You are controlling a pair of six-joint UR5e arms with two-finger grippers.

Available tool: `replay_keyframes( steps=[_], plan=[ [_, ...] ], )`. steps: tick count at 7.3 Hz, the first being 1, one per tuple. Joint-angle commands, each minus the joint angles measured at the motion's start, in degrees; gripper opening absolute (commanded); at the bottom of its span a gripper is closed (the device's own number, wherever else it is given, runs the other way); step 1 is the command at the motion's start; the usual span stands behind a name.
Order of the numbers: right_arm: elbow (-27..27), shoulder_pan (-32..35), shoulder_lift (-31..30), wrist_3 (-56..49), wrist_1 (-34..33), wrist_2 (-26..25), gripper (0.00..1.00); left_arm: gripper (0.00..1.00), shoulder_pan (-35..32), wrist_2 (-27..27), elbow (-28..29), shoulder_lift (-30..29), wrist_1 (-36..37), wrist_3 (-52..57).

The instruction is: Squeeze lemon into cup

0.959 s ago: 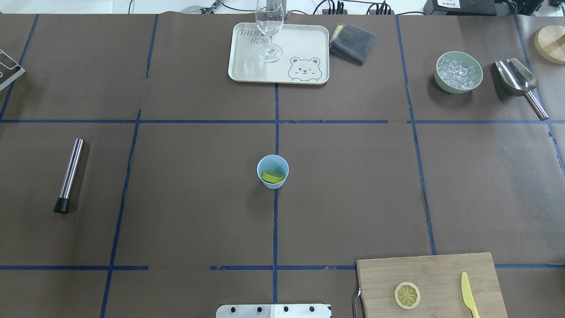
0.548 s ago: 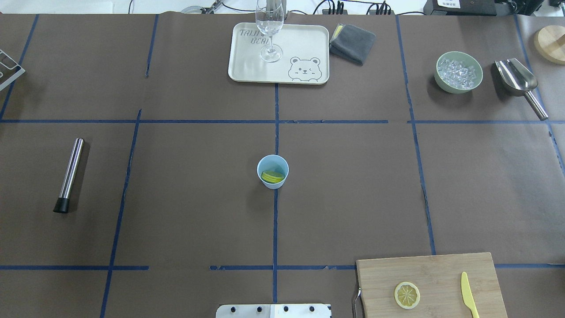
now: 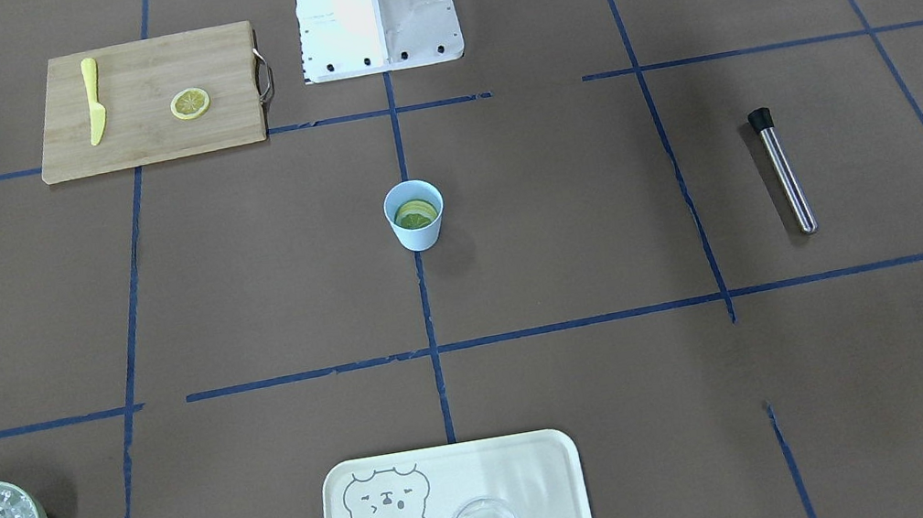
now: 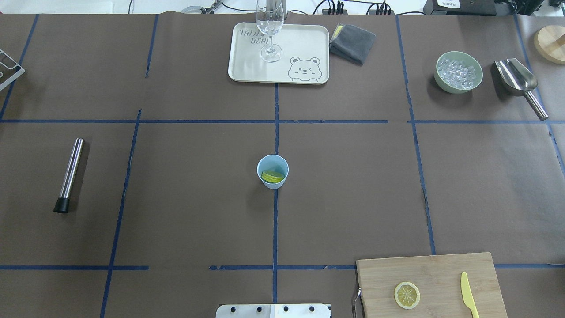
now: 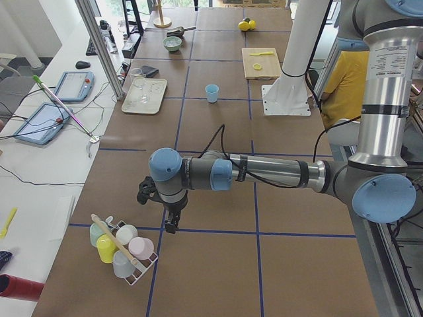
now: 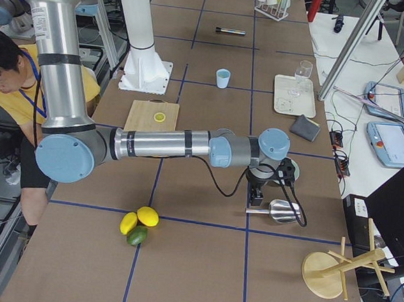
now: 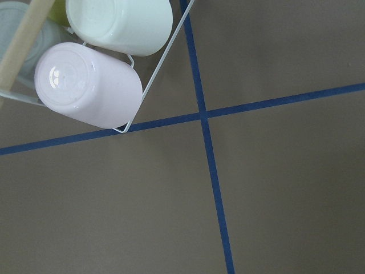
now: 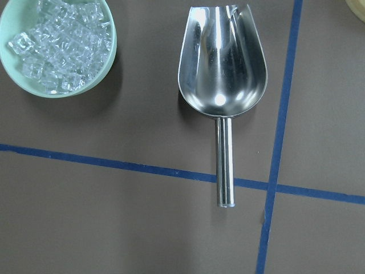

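The lemon [image 4: 272, 176] lies inside the cup [image 4: 273, 185] at the centre of the overhead frame. It seems to lean on the inner wall with its cut face up, though it is too small there to be sure. Across the bench [image 4: 176, 198], neither arm is near it. The left arm [image 5: 264, 173] reaches to the lower left of its side view, and the left gripper [image 5: 170, 224] hangs beside a rack of cups [image 5: 122, 251]. The right arm [image 6: 160, 144] stretches to the middle right of its side view, with the right gripper [image 6: 256, 196] over a metal scoop [image 6: 281, 212]. Both grippers look open, though I cannot tell how wide either stands, and no held thing shows in either wrist view. The squeeze looks not yet begun, with the piece in the cup still unpressed.
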Motion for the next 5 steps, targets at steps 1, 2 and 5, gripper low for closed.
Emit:
replay_keyframes(
  steps=[1, 2, 5],
  plan=[
    [0.17, -0.75, 0.12, 0.03, -0.14, -0.18, 1.0, 1.0, 0.03, 0.04, -0.6, -0.23, -0.27, 0.32],
    [-0.18, -3.1, -0.06, -0.14, -0.23, -2.45, 1.0, 1.0, 2.55, 0.12, -1.38, -0.75, -0.36, 0.23],
    [0.34, -2.86, 0.03, -0.85, -0.05, -5.55, 1.0, 1.0, 3.19, 0.04, -1.13, -3.12, -0.62, 0.23]
  ],
)
